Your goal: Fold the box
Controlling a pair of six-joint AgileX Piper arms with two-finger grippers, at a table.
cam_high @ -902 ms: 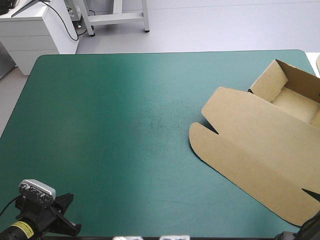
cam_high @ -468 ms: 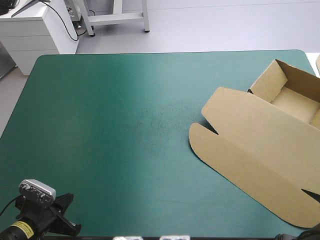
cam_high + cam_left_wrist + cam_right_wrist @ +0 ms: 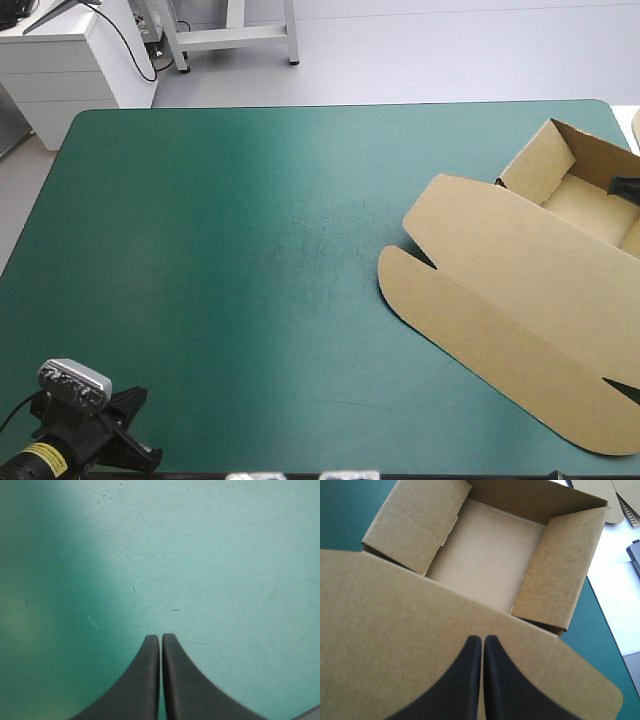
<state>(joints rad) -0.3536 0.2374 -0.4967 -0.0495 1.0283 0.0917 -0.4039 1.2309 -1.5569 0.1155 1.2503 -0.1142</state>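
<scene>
Down at the near left corner of the teal-green covered surface (image 3: 250, 250), the left arm sits low and drawn back, and the high view shows its wrist and gripper there. Its own wrist view shows the left end effector (image 3: 161, 637) closed on nothing: the two black fingers meet in a pointed arch with a hairline slit between them, above bare, lightly scratched cover. The right arm is almost out of the high view, where a small dark part at the picture's right edge over the tray may belong to it, though that cannot be told for certain. The right wrist view places the right end effector (image 3: 482, 637) over the flat lid panel with its fingers pressed together and empty; the tips do not touch the board. The brown cardboard box (image 3: 500, 280) lies at the right side of the surface as an open tray toward the far right corner, its rounded lid spread flat toward the middle and the near edge. The right wrist view looks down into the tray, showing a bare floor and two side flaps leaning inward. It also shows more brown board (image 3: 600, 486) lying beyond the surface's edge, past the tray.
</scene>
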